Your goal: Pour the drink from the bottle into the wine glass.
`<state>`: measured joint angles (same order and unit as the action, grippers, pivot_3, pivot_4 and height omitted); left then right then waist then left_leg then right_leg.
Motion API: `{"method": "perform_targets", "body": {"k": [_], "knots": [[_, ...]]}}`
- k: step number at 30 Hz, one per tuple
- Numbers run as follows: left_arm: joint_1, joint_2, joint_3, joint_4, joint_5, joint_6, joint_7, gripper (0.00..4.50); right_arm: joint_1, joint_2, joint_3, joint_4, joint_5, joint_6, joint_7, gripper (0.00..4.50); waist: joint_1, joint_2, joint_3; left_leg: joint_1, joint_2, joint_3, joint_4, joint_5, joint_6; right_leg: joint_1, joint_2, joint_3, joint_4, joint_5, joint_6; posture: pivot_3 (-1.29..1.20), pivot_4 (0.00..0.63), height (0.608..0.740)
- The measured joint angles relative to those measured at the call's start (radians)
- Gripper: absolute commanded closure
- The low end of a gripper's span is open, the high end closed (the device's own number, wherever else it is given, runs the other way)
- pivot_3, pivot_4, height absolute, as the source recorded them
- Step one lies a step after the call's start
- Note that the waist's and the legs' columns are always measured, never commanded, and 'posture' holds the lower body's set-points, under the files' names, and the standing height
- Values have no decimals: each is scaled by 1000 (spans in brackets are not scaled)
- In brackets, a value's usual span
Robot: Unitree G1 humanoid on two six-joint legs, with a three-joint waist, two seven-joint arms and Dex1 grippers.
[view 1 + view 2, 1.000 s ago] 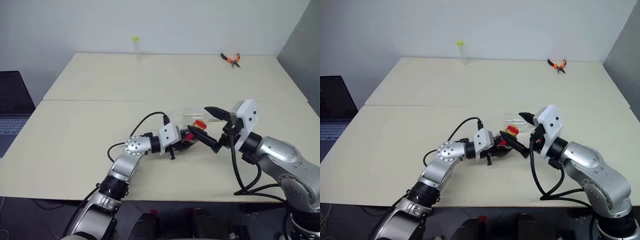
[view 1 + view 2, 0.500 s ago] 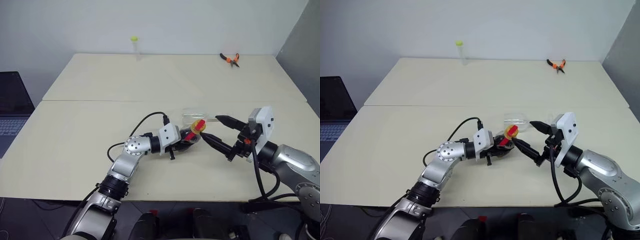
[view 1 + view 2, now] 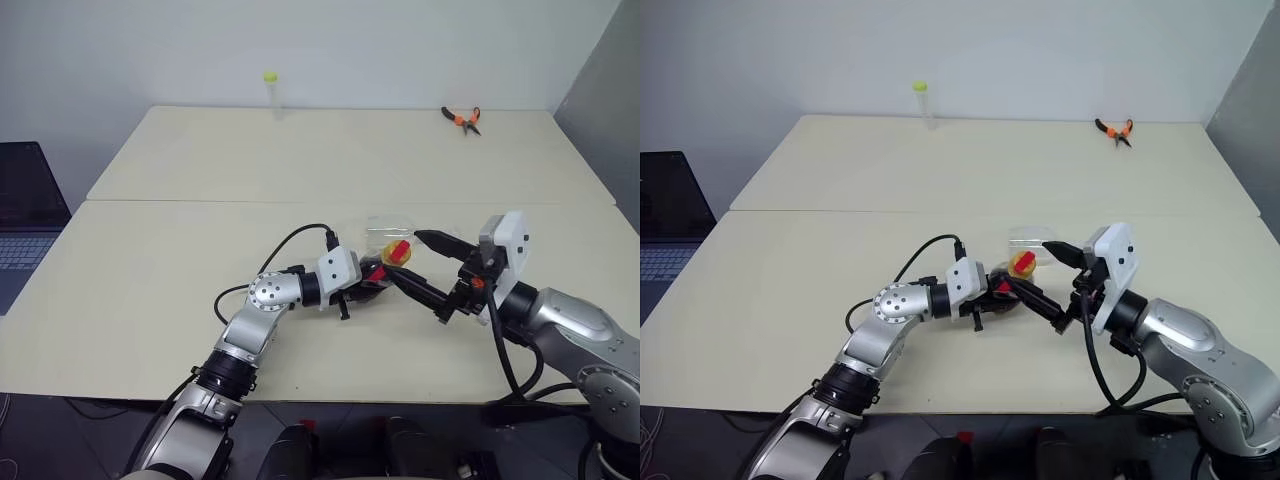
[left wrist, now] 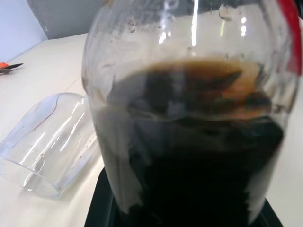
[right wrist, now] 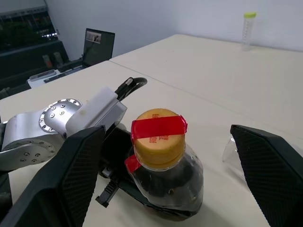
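With our left hand [image 3: 362, 281] clenched around the bottle [image 5: 163, 175] upright on the worktop [image 3: 150, 260] and our right hand [image 5: 175, 165] spread wide either side of its yellow cap [image 5: 158, 134], we judged squeezing squarely on the cap best, since the glass [image 4: 45, 142] lay tipped just beside the bottle.

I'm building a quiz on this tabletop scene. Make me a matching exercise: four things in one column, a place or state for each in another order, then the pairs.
Things:
1. bottle
2. wine glass
3. pliers
4. right gripper

Places or states:
A. lying on its side on the table
B. at the table's far right corner
C. open, fingers either side of the yellow cap
D. upright, clamped in the left gripper

Pairs: 1-D, 2-A, 3-B, 4-C
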<state>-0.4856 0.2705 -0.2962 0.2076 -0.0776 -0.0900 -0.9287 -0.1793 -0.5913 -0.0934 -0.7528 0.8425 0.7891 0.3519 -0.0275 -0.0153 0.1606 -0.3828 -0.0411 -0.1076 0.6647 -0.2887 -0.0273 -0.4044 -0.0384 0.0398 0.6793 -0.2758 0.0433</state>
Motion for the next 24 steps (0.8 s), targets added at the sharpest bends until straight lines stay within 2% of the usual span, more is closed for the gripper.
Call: {"method": "perform_targets", "body": {"k": [3,6,12,14,20,24], "knots": [[0,0,0,0,0,-1,0,3439,0,4,10,4,-24,-9,-2,0,0,0,0,0,0,0,0,0,0,0,0,0,0,0,0,0,150,740],[0,0,0,0,0,-1,0,3440,0,11,18,4,-39,-17,-4,572,0,0,0,0,0,0,0,0,0,0,0,0,0,0,0,0,150,740],[0,0,0,0,0,0,2,3441,0,30,40,-2,-66,-38,-2,2740,0,0,0,0,0,0,0,0,0,0,0,0,0,0,0,0,150,740],[0,-1,1,0,-1,0,4,3457,3,49,41,-6,-67,-39,-4,3259,0,0,0,0,0,0,0,0,0,0,0,0,0,0,0,0,150,740],[-2,-3,8,0,-7,-1,5,3461,16,129,33,-1,-51,-39,-34,3267,0,0,0,0,0,0,0,0,0,0,0,0,0,0,0,0,150,740],[-6,-10,19,-1,-19,-4,11,3468,19,212,11,9,21,-39,-85,3268,0,0,0,0,1,0,0,0,0,0,0,0,0,0,0,0,150,740]]}}
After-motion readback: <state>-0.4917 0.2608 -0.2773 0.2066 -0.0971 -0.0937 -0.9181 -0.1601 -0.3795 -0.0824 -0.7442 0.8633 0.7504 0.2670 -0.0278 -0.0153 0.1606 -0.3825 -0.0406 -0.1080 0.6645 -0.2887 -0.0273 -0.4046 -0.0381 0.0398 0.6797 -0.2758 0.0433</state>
